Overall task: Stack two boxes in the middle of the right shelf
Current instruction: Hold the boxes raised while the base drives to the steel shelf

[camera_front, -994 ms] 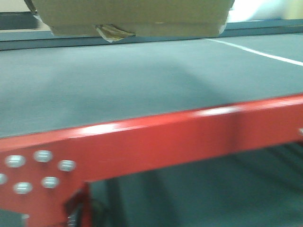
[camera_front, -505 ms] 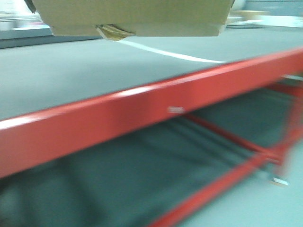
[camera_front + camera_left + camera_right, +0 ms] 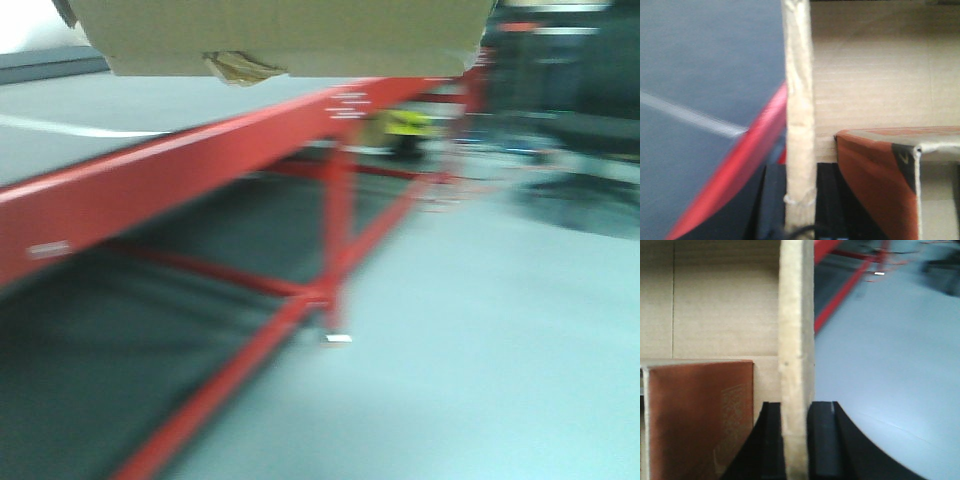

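Right gripper (image 3: 796, 440) is clamped on the right wall of the box (image 3: 725, 305), one black finger inside and one outside. Left gripper (image 3: 800, 210) pinches the box's left wall the same way; its dark fingers are blurred. A small box (image 3: 695, 415) sits inside the box, close to both gripped walls. Below the held-up box are a red rack (image 3: 150, 175) and grey floor (image 3: 480, 330).

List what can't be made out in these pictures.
Box: front view, the top edge cuts off all but its base.
Brown item inside it: wrist views, cropped; whether it is the second box is unclear.
Yellow object: front view, motion blur.
Steel shelf: in no view.
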